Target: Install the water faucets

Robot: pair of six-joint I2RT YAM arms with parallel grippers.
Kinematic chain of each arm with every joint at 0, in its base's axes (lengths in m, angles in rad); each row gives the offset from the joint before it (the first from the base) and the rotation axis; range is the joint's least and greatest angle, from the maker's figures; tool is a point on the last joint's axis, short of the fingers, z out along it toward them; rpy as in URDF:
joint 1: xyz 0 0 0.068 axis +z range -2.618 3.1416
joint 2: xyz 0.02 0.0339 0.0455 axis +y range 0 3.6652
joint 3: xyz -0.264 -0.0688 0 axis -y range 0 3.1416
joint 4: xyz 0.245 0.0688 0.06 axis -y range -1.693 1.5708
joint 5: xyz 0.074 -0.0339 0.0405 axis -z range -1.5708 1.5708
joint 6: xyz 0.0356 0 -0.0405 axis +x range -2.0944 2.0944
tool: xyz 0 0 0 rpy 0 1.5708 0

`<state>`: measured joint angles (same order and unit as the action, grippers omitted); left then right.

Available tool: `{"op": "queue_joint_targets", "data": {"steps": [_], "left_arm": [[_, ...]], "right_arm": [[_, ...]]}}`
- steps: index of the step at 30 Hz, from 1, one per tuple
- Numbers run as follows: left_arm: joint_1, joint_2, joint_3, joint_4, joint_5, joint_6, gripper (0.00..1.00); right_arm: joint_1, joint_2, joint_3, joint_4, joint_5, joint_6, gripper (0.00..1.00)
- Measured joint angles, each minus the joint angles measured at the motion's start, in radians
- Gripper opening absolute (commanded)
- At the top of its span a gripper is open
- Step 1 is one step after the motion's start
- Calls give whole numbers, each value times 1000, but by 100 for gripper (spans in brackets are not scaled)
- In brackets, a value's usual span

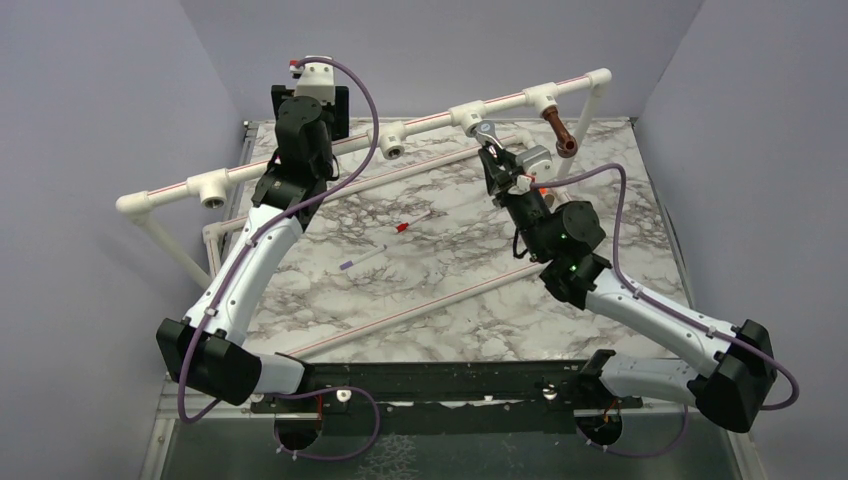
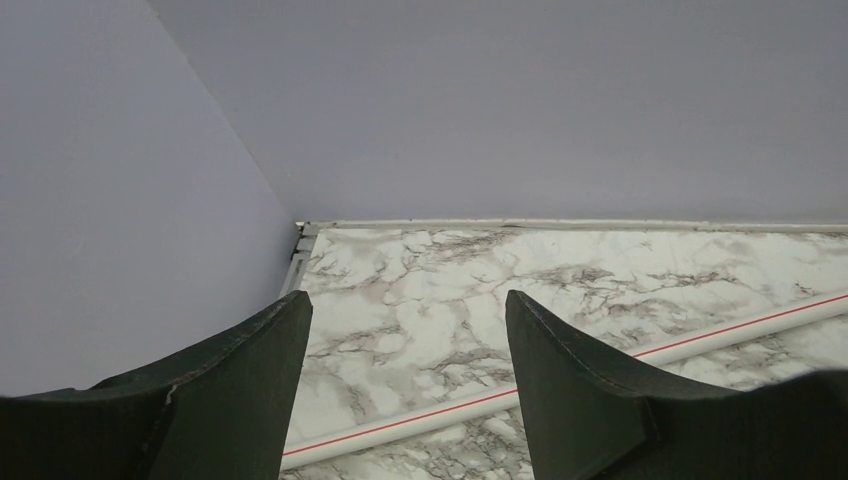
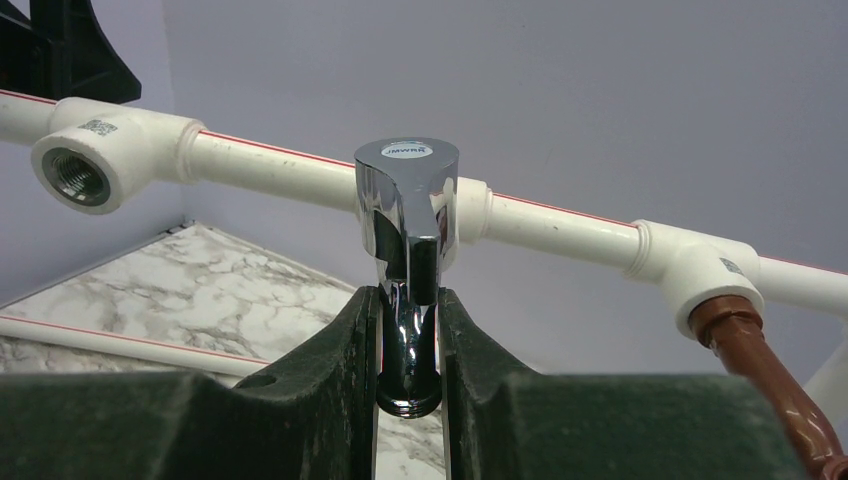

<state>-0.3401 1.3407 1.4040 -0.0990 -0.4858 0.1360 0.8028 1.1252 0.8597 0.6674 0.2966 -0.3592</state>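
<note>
My right gripper (image 1: 491, 152) (image 3: 408, 296) is shut on the spout of the shiny chrome faucet (image 1: 483, 131) (image 3: 407, 200). The faucet's back end meets a tee socket (image 3: 468, 210) of the raised white pipe rail (image 1: 430, 120); how deep it sits is hidden. The reddish-brown faucet (image 1: 560, 132) (image 3: 768, 375) hangs from the socket further right on that rail. My left gripper (image 1: 312, 105) (image 2: 408, 300) is open at the back left, with nothing between its fingers, above the marble top and a thin pipe (image 2: 560, 380).
Two empty tee sockets (image 1: 392, 148) (image 1: 212, 195) sit on the rail to the left. A red-tipped stick (image 1: 403, 228) and a purple-tipped stick (image 1: 346, 265) lie mid-table. A long pipe of the rail's frame crosses the marble top. Grey walls close in the back and sides.
</note>
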Motion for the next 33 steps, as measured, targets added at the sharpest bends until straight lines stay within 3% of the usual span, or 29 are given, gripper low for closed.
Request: {"op": "queue_joint_targets", "data": {"steps": [33], "left_arm": [[25, 0, 0, 4, 26, -9, 73]], "right_arm": [[1, 96, -7, 153, 51, -53, 1]]}}
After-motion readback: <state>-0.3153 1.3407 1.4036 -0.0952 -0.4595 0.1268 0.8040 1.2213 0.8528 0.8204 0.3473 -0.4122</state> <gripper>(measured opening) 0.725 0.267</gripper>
